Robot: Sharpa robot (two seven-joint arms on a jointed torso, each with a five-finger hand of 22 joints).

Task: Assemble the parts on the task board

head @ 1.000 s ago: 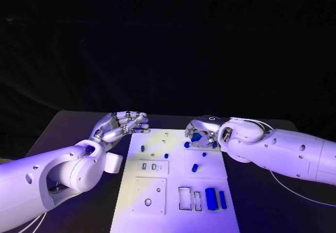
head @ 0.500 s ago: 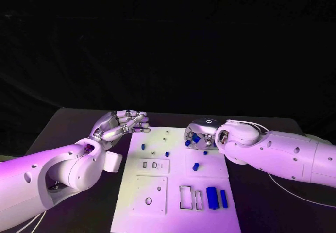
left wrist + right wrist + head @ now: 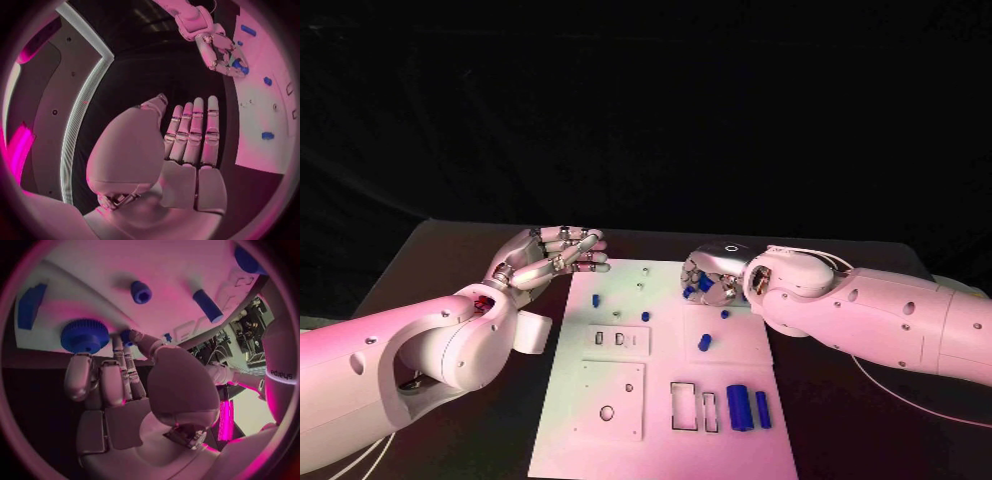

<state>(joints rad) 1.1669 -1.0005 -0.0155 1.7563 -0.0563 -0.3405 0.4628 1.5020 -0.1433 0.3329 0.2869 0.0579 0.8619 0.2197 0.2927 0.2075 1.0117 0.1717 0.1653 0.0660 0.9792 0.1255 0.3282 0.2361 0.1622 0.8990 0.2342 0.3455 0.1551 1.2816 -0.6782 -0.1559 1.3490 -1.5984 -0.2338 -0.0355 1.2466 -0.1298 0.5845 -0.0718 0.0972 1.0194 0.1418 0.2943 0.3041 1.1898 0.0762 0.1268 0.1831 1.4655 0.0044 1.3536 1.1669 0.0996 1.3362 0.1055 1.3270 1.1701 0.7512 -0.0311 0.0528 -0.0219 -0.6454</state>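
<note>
Left hand (image 3: 548, 258) hangs over the black table (image 3: 430, 280) just beside the far left corner of the task board (image 3: 661, 425), palm bare, fingers straight and side by side in its own wrist view, holding nothing. Nearest to it on the board is a small blue peg (image 3: 594, 300), well apart from its fingertips.

Across the board, at the far right corner, the right hand (image 3: 708, 278) is clearly the nearer one to the work: its wrist view shows its thumb and fingertips (image 3: 80, 361) closing on a small blue piece beside a round blue knurled knob (image 3: 84, 336) that sits on the board just ahead of the palm. As I read it, the next move turns on that small piece, which lies between the thumb and fingertips.

Whether the fingers truly pinch the small piece or merely rest against it I cannot tell; from the head view the hand's own back hides the contact.
</note>
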